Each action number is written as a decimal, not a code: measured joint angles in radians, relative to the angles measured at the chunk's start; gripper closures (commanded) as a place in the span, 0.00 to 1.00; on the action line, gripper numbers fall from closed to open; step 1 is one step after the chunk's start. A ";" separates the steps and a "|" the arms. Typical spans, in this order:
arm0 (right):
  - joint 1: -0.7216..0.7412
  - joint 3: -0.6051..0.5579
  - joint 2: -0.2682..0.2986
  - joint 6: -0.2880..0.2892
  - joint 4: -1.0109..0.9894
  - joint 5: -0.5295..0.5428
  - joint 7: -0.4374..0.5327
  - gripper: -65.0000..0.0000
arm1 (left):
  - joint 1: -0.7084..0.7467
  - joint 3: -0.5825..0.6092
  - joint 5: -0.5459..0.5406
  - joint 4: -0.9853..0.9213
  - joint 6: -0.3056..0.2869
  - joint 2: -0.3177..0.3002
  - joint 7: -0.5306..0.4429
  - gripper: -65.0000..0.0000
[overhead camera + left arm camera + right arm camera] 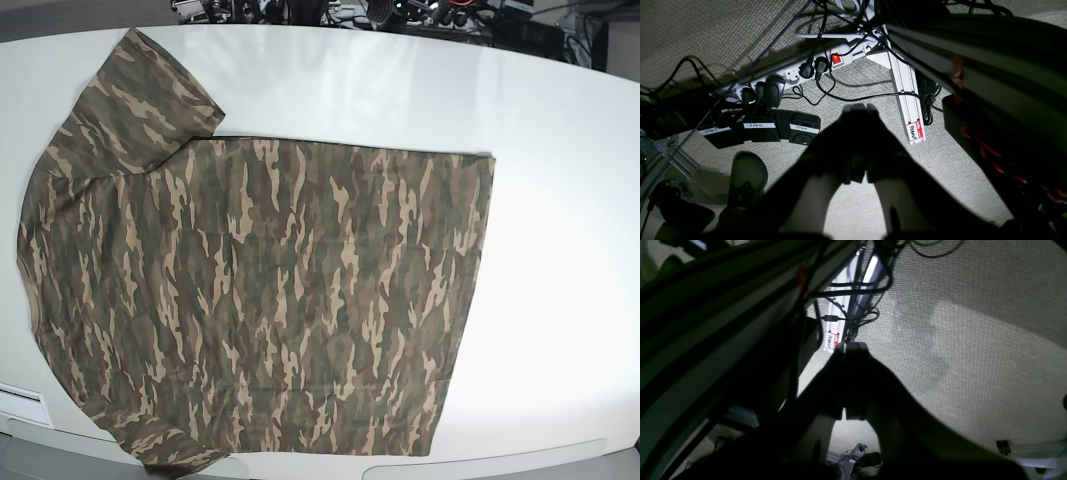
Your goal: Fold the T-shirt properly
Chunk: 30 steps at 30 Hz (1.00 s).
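Note:
The camouflage T-shirt (270, 290) lies spread flat on the white table (560, 200), neck end to the left and hem to the right. One sleeve (150, 75) points to the far left corner. The other sleeve (170, 450) reaches the near edge. Neither arm shows in the base view. My left gripper (859, 108) hangs beside the table over the carpet floor, its fingers pressed together and empty. My right gripper (850, 346) hangs the same way on the other side, fingers together and empty. The shirt shows in neither wrist view.
In the left wrist view a white power strip (793, 75) with cables, several labelled foot pedals (763, 128), a shoe (746, 173) and an aluminium frame leg (907, 93) are on the floor. The table's dark underside (990, 66) is to the right.

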 measured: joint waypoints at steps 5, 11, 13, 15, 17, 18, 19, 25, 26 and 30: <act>0.000 0.000 0.001 0.003 0.000 0.000 0.000 1.00 | 0.000 0.000 0.008 0.000 0.000 0.000 0.000 1.00; 0.000 0.000 0.003 0.052 0.000 -0.001 0.000 1.00 | 0.000 0.000 0.008 0.002 -0.015 0.000 0.000 1.00; 0.000 0.000 0.003 0.052 0.000 -0.001 0.000 1.00 | 0.000 0.000 0.008 0.002 -0.015 0.000 0.000 1.00; 0.000 0.000 0.003 0.052 0.000 -0.001 0.000 1.00 | 0.000 0.000 0.008 0.002 -0.015 0.000 0.000 1.00; 0.000 0.000 0.003 0.052 0.000 -0.001 0.000 1.00 | 0.000 0.000 0.008 0.002 -0.015 0.000 0.000 1.00; 0.000 0.000 0.003 0.052 0.000 -0.001 0.000 1.00 | 0.000 0.000 0.008 0.002 -0.015 0.000 0.000 1.00; 0.000 0.000 0.003 0.052 0.000 -0.001 0.000 1.00 | 0.000 0.000 0.007 0.002 -0.015 0.000 0.000 1.00; 0.000 0.000 0.003 0.089 0.000 -0.005 -0.004 1.00 | 0.003 0.000 0.008 0.012 -0.015 0.000 0.005 1.00; -0.002 0.000 0.003 0.105 0.006 -0.005 -0.015 1.00 | 0.004 0.000 0.008 0.024 -0.015 -0.003 0.016 1.00; -0.052 0.000 0.003 0.116 0.072 -0.004 -0.045 1.00 | 0.043 0.000 0.057 0.128 -0.032 -0.025 0.100 1.00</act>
